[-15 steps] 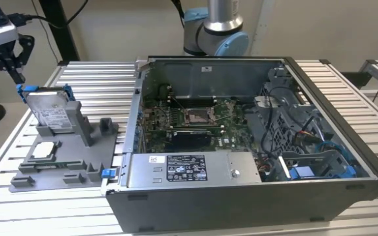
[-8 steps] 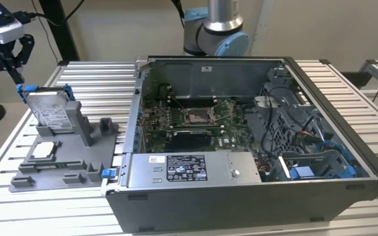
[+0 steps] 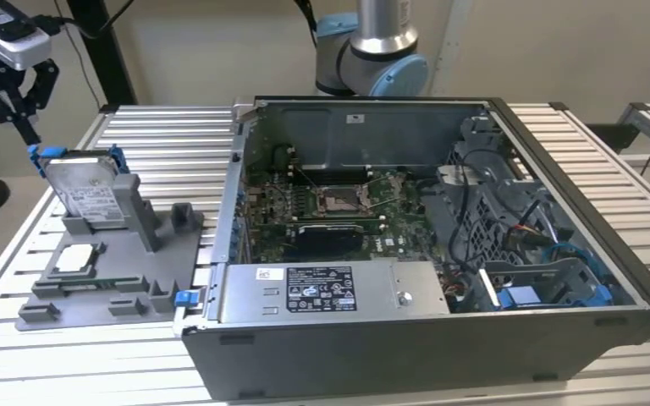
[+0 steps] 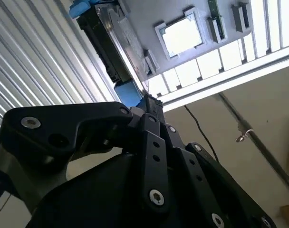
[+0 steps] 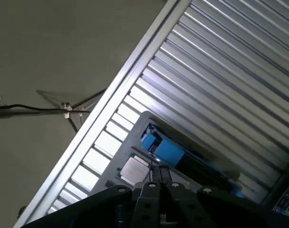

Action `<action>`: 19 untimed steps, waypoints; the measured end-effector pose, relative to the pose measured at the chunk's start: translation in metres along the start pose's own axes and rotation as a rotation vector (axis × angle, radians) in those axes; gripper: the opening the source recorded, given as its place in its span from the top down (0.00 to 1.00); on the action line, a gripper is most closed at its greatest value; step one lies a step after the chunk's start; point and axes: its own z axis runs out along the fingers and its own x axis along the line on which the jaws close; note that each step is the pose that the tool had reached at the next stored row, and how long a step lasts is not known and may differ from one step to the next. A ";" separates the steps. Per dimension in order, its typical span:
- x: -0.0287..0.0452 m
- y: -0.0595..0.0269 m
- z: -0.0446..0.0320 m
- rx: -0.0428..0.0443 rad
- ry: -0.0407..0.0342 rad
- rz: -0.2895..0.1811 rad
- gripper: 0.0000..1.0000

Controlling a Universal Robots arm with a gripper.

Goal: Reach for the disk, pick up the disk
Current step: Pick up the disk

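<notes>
The hand (image 3: 28,134) has its fingers together, tips right at the blue bracket (image 3: 45,155) of the disk (image 3: 85,193). The disk stands on edge in a grey tray (image 3: 133,283) on the worktop (image 3: 162,135), at the exterior view's left.

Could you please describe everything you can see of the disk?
The disk is a flat silver-grey metal slab with a white label, edged by a blue plastic bracket. It stands on edge in the grey fixture tray at the exterior view's left. The claw is at the bracket's upper corner.
</notes>
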 end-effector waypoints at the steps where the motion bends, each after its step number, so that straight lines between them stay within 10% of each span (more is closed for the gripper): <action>1: 0.0000 0.0000 0.0000 -0.0003 0.0009 -0.018 1.00; 13: 0.0000 0.0000 0.0000 -0.0040 0.0114 -0.209 1.00; 19: 0.0000 0.0000 0.0000 -0.0043 0.0122 -0.224 1.00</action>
